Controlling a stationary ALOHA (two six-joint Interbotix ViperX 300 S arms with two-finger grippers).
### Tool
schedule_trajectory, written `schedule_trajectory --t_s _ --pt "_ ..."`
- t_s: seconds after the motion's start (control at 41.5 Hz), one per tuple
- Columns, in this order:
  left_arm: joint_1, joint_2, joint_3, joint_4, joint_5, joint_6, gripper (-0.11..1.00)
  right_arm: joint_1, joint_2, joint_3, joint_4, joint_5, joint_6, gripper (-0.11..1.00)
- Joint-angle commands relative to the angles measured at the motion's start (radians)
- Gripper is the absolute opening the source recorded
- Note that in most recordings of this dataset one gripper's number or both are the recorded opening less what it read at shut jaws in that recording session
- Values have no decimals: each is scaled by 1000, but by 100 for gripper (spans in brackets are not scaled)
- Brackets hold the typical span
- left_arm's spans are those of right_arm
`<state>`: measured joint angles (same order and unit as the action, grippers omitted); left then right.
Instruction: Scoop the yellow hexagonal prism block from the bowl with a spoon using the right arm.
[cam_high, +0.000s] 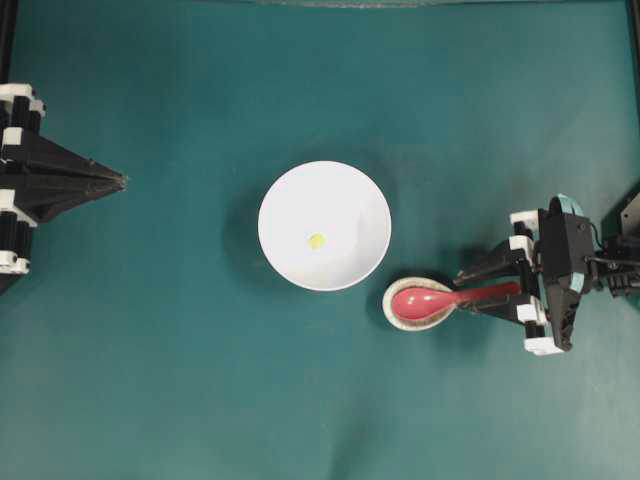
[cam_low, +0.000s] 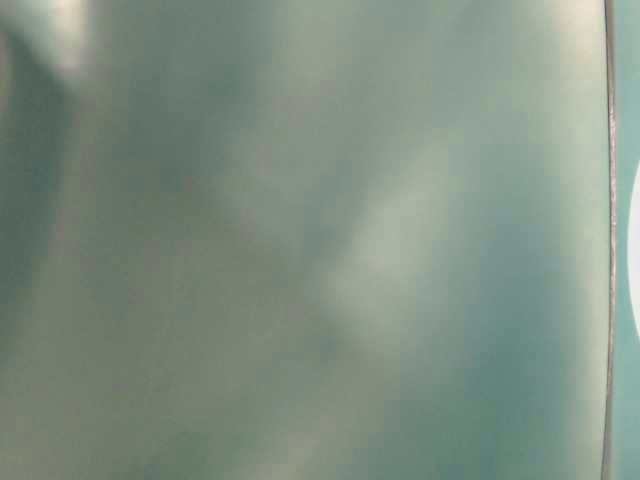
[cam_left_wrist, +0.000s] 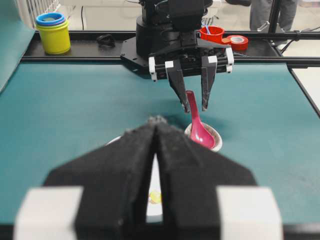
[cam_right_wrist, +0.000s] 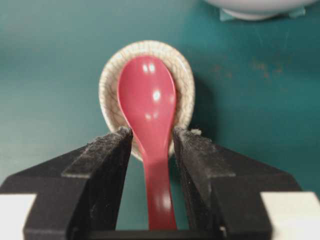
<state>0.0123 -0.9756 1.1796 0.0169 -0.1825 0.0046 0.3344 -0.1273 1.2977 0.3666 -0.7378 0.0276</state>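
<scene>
The white bowl (cam_high: 345, 205) sits mid-table with the tiny yellow hexagonal prism block (cam_high: 316, 241) on its floor. To its right the pinkish-red spoon (cam_high: 425, 300) lies with its head in a small speckled dish (cam_high: 393, 312), handle pointing right. My right gripper (cam_high: 462, 292) is open and straddles the handle; in the right wrist view the spoon (cam_right_wrist: 147, 95) runs between the fingers (cam_right_wrist: 105, 150) with teal gaps on both sides. At the table's left edge my left gripper (cam_high: 122, 180) is shut and empty. The block (cam_left_wrist: 155, 196) peeks between its fingers in the left wrist view.
Beyond the table's far side, on a black rail, stand stacked yellow and blue cups (cam_left_wrist: 52, 32) and red tape rolls (cam_left_wrist: 220, 35). The table-level view is a blurred teal surface. The dish (cam_right_wrist: 110, 80) lies just short of the bowl's base (cam_right_wrist: 255, 7).
</scene>
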Motion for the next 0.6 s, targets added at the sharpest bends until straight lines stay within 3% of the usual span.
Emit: schedule_trajectory --t_s 0.0,0.579 --pt "3 5 -26 3 -6 2 0 3 -3 2 3 -9 -3 47" --pt "3 3 -26 3 -6 2 0 15 51 2 9 -11 35 47"
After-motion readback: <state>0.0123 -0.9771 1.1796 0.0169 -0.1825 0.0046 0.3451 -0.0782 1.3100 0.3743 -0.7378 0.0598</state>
